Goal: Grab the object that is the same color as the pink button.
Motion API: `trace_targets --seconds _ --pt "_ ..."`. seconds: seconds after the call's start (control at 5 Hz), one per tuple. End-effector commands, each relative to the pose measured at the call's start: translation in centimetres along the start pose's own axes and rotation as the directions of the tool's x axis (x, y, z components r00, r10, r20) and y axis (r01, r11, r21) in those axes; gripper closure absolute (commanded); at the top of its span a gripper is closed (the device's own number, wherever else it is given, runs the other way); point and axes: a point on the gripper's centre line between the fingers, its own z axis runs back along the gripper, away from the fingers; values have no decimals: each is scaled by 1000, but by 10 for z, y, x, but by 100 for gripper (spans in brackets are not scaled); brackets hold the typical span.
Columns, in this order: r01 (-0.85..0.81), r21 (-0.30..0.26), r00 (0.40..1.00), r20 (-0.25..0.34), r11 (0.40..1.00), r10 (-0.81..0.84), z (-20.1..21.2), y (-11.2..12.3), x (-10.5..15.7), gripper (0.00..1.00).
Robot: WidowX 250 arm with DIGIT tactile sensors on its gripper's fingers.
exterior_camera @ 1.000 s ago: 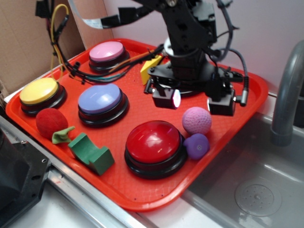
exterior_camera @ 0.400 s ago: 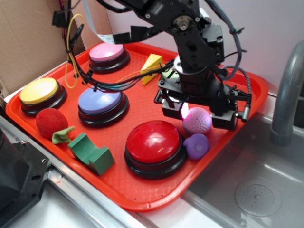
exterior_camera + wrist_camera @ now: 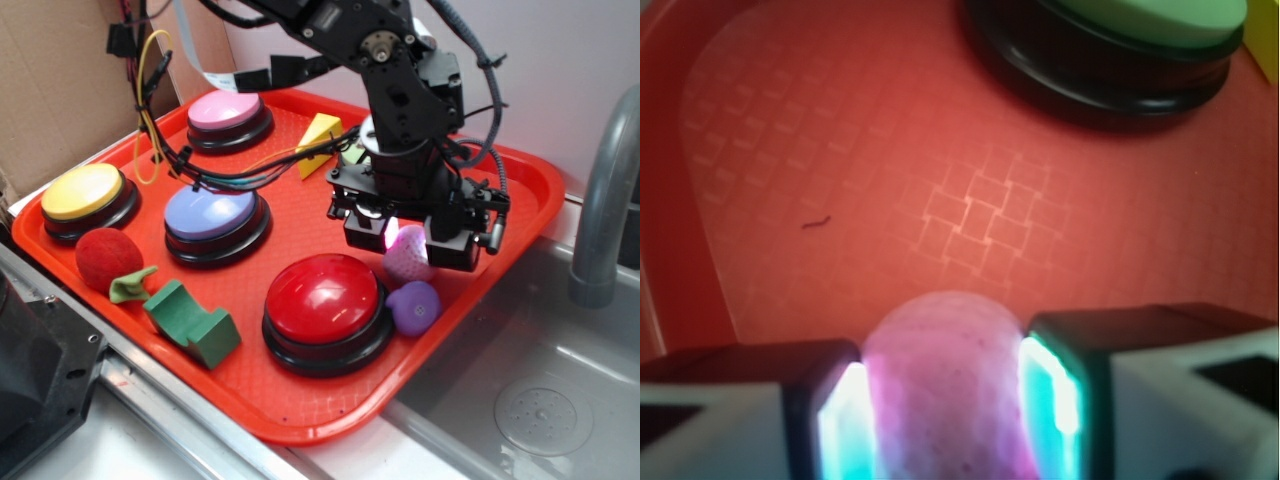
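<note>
The object, a small pale pink dimpled ball (image 3: pixel 406 260), rests on the red tray (image 3: pixel 300 195) to the right of the red button. My gripper (image 3: pixel 405 246) is down over it, shut on it. In the wrist view the ball (image 3: pixel 945 375) fills the gap between the two glowing pads (image 3: pixel 845 420), touching both, and the picture's bottom edge cuts off its lower part. The pink button (image 3: pixel 225 108), pale pink-lilac on a black base, sits at the tray's far left corner, well away from the gripper.
A large red button (image 3: pixel 322 298) and a smooth purple lump (image 3: pixel 415 305) lie close to the ball. Farther left are a lavender button (image 3: pixel 210 210), yellow button (image 3: pixel 82 190), fuzzy red ball (image 3: pixel 105 256), green block (image 3: pixel 190 322) and yellow wedge (image 3: pixel 320 132). Sink (image 3: pixel 540 390) and faucet (image 3: pixel 600 200) flank the tray's right.
The gripper came forward and down from behind the ball, wide open, until its fingers straddled it. They have since narrowed onto its sides. The ball has stayed in place.
</note>
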Motion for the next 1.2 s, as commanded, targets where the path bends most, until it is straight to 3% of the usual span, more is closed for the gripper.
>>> trace_targets --seconds 0.0,0.2,0.4,0.6,1.0 --pt "63 -56 997 50 996 -61 68 23 37 100" --pt "105 -40 992 71 994 -102 97 39 54 100" --pt "155 6 987 46 988 -155 135 68 78 100" --pt "87 26 994 66 996 -88 157 95 95 100" --pt "-54 7 998 19 998 54 162 136 117 100"
